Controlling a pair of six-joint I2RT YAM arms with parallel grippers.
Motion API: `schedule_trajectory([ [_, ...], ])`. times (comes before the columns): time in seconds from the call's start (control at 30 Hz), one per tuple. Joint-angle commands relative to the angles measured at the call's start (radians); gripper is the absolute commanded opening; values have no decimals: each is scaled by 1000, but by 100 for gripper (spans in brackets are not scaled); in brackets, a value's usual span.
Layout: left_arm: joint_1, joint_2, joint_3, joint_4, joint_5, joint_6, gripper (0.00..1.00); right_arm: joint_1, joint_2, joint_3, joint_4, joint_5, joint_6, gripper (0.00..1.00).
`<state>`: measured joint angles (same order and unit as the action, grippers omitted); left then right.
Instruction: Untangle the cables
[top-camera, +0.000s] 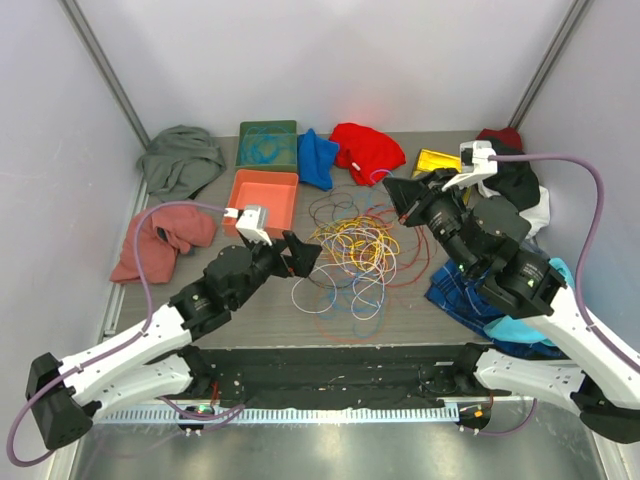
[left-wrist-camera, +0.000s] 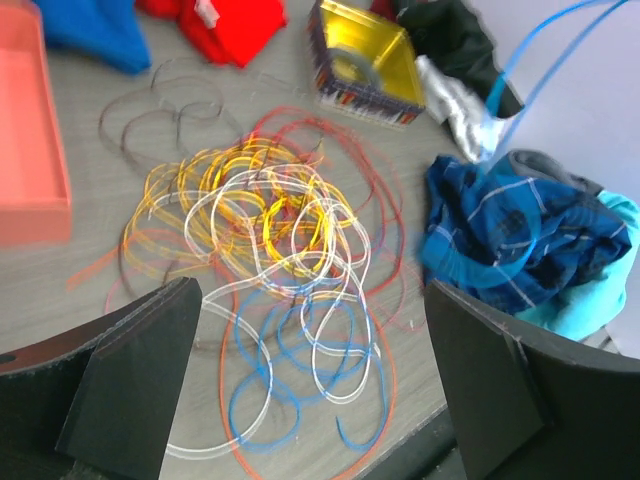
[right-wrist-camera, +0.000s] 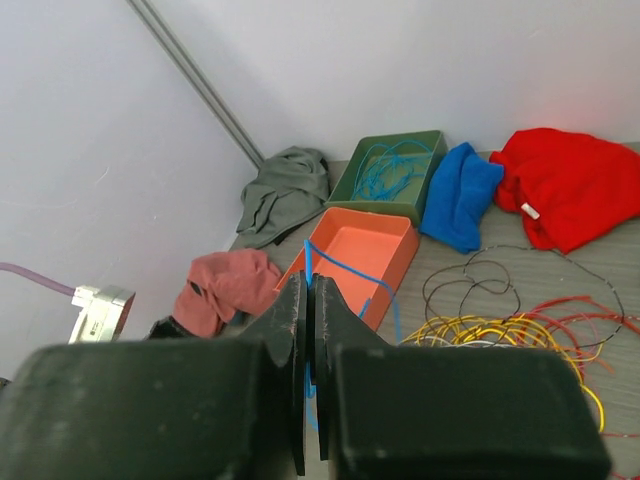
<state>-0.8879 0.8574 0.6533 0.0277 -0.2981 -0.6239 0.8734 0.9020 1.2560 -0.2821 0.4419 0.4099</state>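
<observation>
- Most cables (top-camera: 350, 250) lay tangled; a few blue ones filled the eleven-o'clock green tray (top-camera: 268, 125).
- Left gripper (left-wrist-camera: 310, 300) gaped empty; right gripper (right-wrist-camera: 310, 295) pinched one blue cable (right-wrist-camera: 340, 262).

The cables (top-camera: 352, 255) lay in a loose, tangled heap at the middle of the tabletop (top-camera: 250, 315), thin wires in overlapping loops. Yellow ones bunched at the heart of the pile. White and blue loops spread toward the near edge, red and orange strands ringed the outside, and dark brown loops sat on the far side. One blue cable (left-wrist-camera: 545, 65) rose off the tabletop in nearly straight lines, pinched between the closed fingers of the right claw (right-wrist-camera: 310, 290). Further blue loops (top-camera: 265, 145) lay coiled inside the green box (top-camera: 268, 124).
</observation>
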Motion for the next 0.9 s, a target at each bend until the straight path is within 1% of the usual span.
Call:
schedule_trajectory([
  [0.0, -5, 40, 2, 297, 39, 196, 100, 4, 11, 6, 9, -38, 58, 1],
  [0.03, -8, 57, 0, 332, 45, 214, 100, 4, 14, 8, 8, -46, 64, 1],
  [0.07, -8, 64, -3, 404, 51, 225, 100, 4, 17, 10, 8, -52, 67, 1],
  [0.1, -8, 72, -4, 434, 60, 258, 100, 4, 18, 8, 6, -61, 73, 1],
  [0.3, -8, 114, 17, 570, 93, 334, 100, 3, 20, -19, -2, -80, 98, 1],
  [0.47, -8, 150, 40, 620, 149, 371, 100, 3, 21, -61, 6, -91, 128, 1],
  [0.6, -8, 222, 58, 652, 195, 386, 100, 4, 29, -87, 29, -121, 156, 1],
  [0.7, -8, 284, 63, 698, 252, 389, 100, 4, 46, -86, 43, -150, 175, 1],
  [0.87, -11, 347, 55, 770, 287, 369, 100, 4, 61, -53, 52, -170, 181, 1],
])
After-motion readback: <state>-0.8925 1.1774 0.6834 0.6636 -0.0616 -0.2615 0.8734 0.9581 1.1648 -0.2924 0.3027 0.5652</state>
